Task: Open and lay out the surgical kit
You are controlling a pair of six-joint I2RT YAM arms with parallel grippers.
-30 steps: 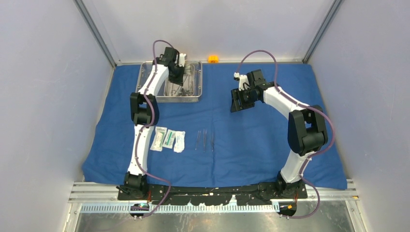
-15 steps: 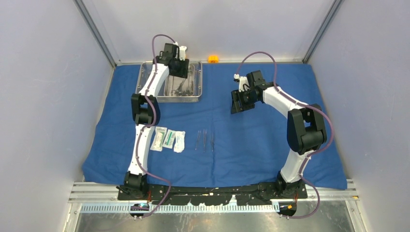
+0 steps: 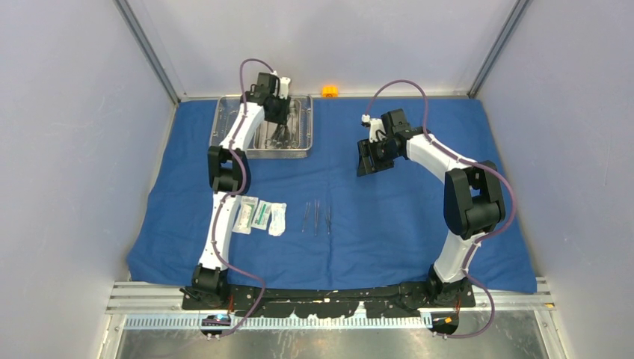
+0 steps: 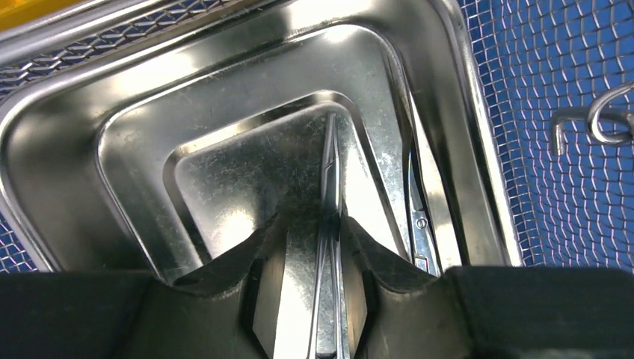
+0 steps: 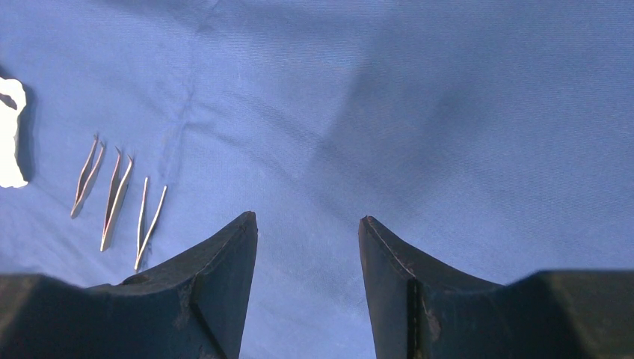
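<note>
The blue cloth [image 3: 404,232] lies spread over the table. The steel mesh basket [image 3: 224,131] stands at its far left, with the smaller solid tray [image 4: 127,120] inside it. My left gripper [image 3: 278,112] is down in the tray. Its jaws are narrowly open, and a thin steel forceps [image 4: 330,172] lies lengthwise between the fingers. A hinged instrument [image 4: 420,224] lies along the tray's right wall. Three white-green packets [image 3: 260,215] and three thin instruments [image 3: 316,217] lie in a row at the cloth's near middle. My right gripper [image 3: 366,161] is open and empty above bare cloth [image 5: 419,112].
A small orange block [image 3: 329,91] sits at the far edge beyond the cloth. A steel ring handle [image 4: 605,120] lies on the basket mesh [image 4: 568,67] right of the tray. The right wrist view shows the three laid-out instruments [image 5: 116,198] and a packet edge [image 5: 9,134].
My left gripper has moved a little toward the far edge of the basket. The right arm has not moved.
</note>
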